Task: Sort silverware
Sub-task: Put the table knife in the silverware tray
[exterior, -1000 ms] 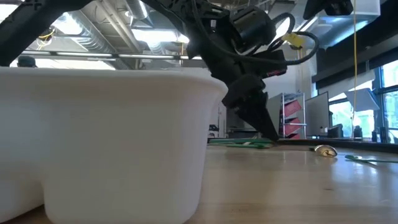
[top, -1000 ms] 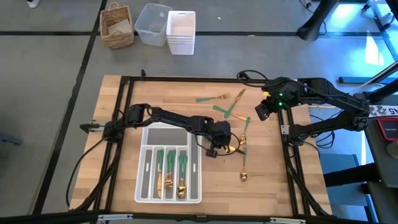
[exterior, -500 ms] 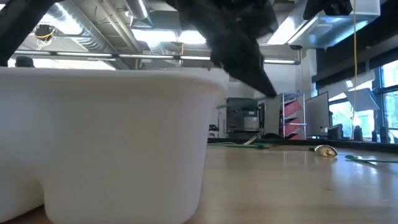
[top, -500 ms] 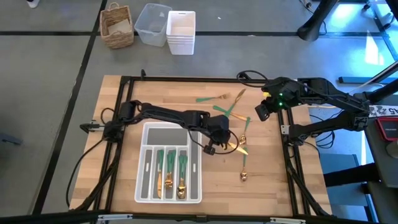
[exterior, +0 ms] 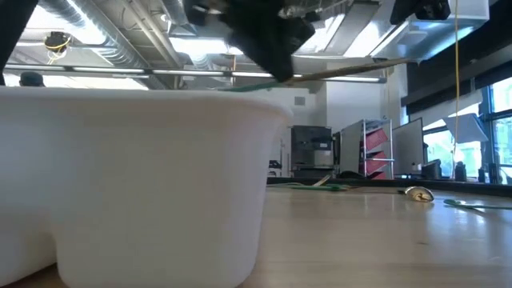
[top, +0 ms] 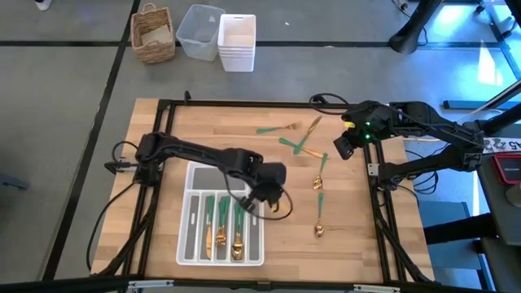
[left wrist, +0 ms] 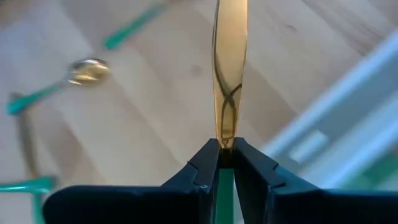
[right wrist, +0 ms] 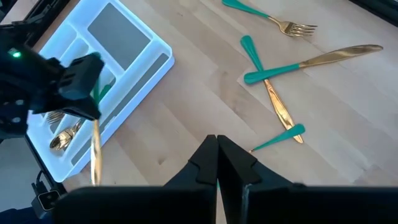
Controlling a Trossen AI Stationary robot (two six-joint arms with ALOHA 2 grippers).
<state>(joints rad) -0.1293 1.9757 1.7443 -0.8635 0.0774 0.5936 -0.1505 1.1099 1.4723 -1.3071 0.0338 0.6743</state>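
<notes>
My left gripper hovers over the right rim of the white organizer tray and is shut on a knife with a gold blade and green handle. In the low view the knife lies level above the tray rim. Several green-handled pieces lie in the tray's narrow slots. More silverware lies flat on the wood: a fork, two crossed knives and two spoons. My right gripper waits shut above the table's right side. My left gripper pinches the knife between its two fingers where the gold blade meets the green handle. The fingers point steeply down across the knife, with the blade running out from between their tips. The knife is lifted clear and held about level.
A black frame borders the wooden table. Beyond the far edge, on the floor, stand a wicker basket, a clear bin and a white bin. Bare wood lies between the tray and the near spoon.
My left gripper has risen from the table with the knife and moved toward the left and near edges, from the loose pile to the tray's right rim. The knife is now lifted clear and held level. The rest of the silverware has stayed put.
</notes>
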